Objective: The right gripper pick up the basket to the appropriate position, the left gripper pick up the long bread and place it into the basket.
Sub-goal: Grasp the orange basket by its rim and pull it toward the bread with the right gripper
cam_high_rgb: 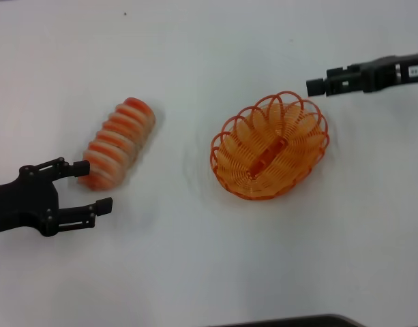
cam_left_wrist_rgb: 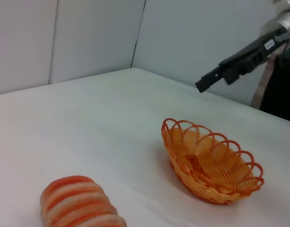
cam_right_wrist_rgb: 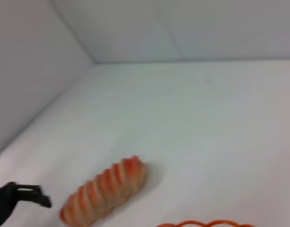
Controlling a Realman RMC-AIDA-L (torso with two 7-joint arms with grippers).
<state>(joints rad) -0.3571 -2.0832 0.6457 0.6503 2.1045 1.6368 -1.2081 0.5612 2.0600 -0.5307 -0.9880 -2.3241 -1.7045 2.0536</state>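
bread lies on tabletop, left of centre, long axis 1-to-7 o'clock in head view, near end pointing at left end effector. left end effector sits at bread's 7 o'clock, fingers apart, upper fingertip just at loaf's near end, nothing held. left arm clearly nearer bread. basket empty, well apart at bread's 3 o'clock, long axis also about 1-to-7. right end effector hangs at basket's 1 o'clock, just beyond rim, holding nothing; fingers apart.
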